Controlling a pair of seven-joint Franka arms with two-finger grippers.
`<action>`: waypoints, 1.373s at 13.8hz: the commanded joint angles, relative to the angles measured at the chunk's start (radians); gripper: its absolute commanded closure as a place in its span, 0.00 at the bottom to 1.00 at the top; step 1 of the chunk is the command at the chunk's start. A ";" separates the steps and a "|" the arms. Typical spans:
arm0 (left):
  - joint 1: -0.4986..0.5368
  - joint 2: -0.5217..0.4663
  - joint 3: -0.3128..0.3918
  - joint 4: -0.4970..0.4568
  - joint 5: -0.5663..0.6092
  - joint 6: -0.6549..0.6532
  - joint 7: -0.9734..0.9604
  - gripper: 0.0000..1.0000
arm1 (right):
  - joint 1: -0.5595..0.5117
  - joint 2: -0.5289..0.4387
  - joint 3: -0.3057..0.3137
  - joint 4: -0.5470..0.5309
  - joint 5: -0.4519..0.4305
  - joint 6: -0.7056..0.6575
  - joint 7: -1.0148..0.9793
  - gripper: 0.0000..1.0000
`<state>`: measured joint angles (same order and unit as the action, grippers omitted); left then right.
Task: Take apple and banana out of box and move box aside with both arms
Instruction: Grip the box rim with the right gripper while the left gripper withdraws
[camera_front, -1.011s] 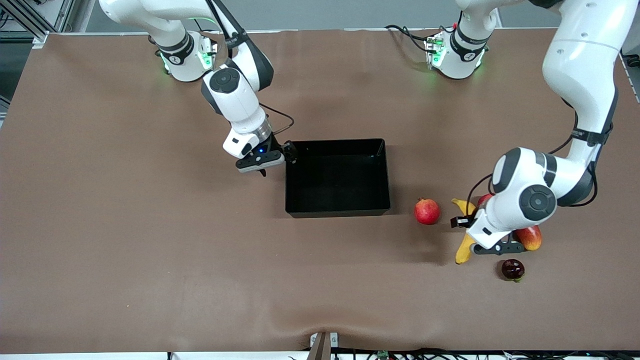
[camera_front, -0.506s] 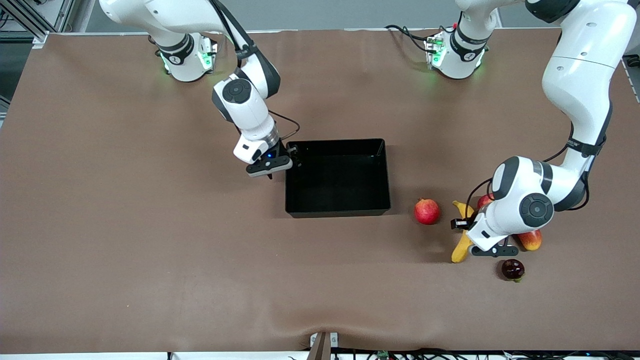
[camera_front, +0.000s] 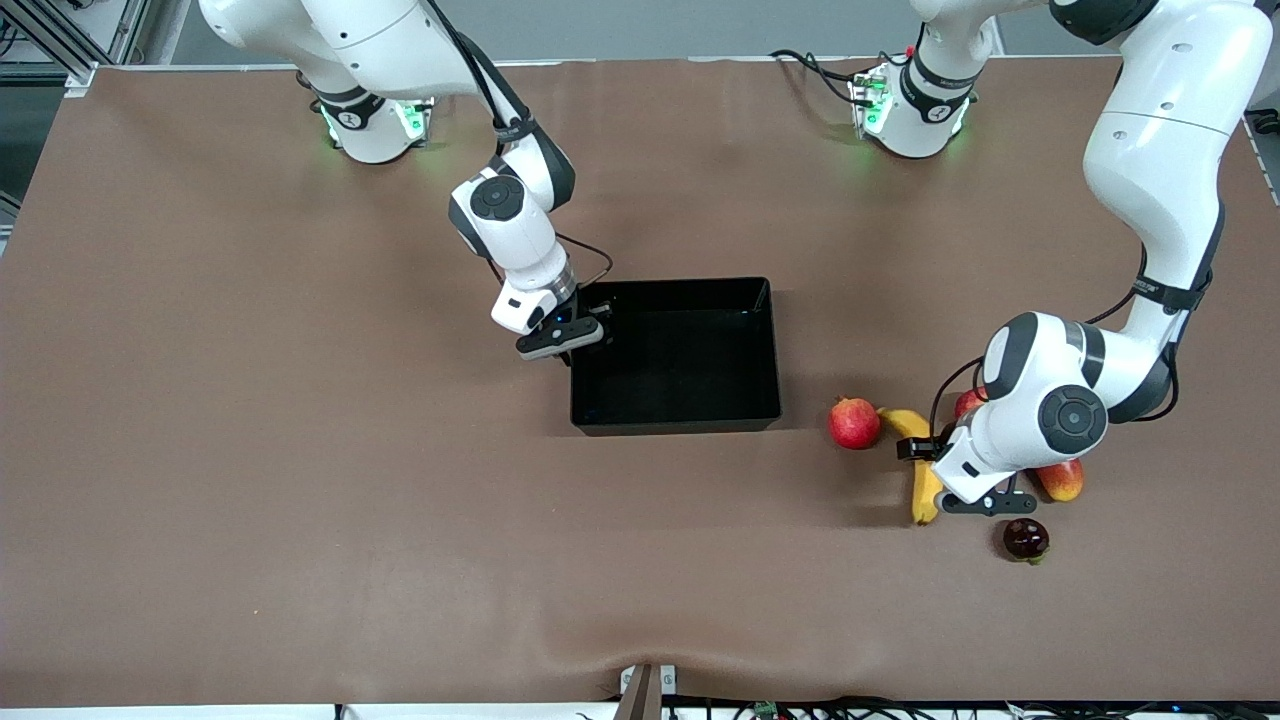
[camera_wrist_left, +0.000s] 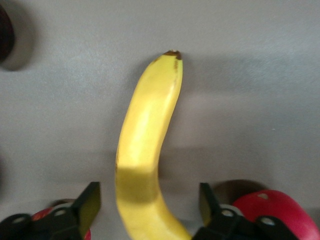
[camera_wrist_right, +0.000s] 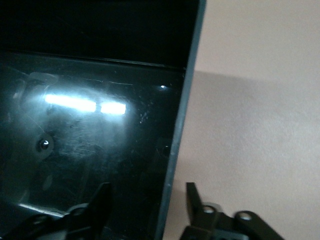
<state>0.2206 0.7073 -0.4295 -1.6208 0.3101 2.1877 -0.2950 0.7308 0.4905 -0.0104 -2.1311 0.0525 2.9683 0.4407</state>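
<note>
The black tray (camera_front: 675, 400) lies mid-table. My right gripper (camera_front: 562, 345) is open and straddles the tray's wall (camera_wrist_right: 182, 125) at the right arm's end, one finger (camera_wrist_right: 102, 200) inside and one (camera_wrist_right: 192, 200) outside. The yellow banana (camera_front: 922, 490) lies toward the left arm's end. My left gripper (camera_front: 945, 492) is open low over it, with fingers (camera_wrist_left: 90, 202) on both sides of the banana (camera_wrist_left: 147, 135) and not closed on it. The apple (camera_front: 965, 402) is mostly hidden under the left arm.
A red pomegranate (camera_front: 854, 422) touches the banana's farther end. A red-orange mango (camera_front: 1062, 480) and a dark purple fruit (camera_front: 1025, 538) lie beside the left gripper. Bare brown table surrounds the tray.
My right gripper moved from beside the tray to over its wall. My left gripper opened and let go of the banana, and the banana's farther end swung toward the pomegranate.
</note>
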 joint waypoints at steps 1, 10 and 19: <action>0.010 -0.084 -0.035 -0.004 -0.022 -0.070 0.004 0.00 | 0.007 -0.015 -0.011 0.008 -0.008 -0.006 -0.071 1.00; 0.023 -0.385 -0.048 0.056 -0.020 -0.314 0.013 0.00 | -0.080 -0.225 -0.017 0.002 -0.008 -0.130 -0.083 1.00; 0.023 -0.618 -0.046 0.079 -0.181 -0.580 0.016 0.00 | -0.310 -0.362 -0.016 0.169 -0.003 -0.547 -0.140 1.00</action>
<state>0.2358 0.1338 -0.4749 -1.5250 0.1721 1.6372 -0.2952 0.4850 0.1347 -0.0424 -2.0264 0.0507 2.4900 0.2953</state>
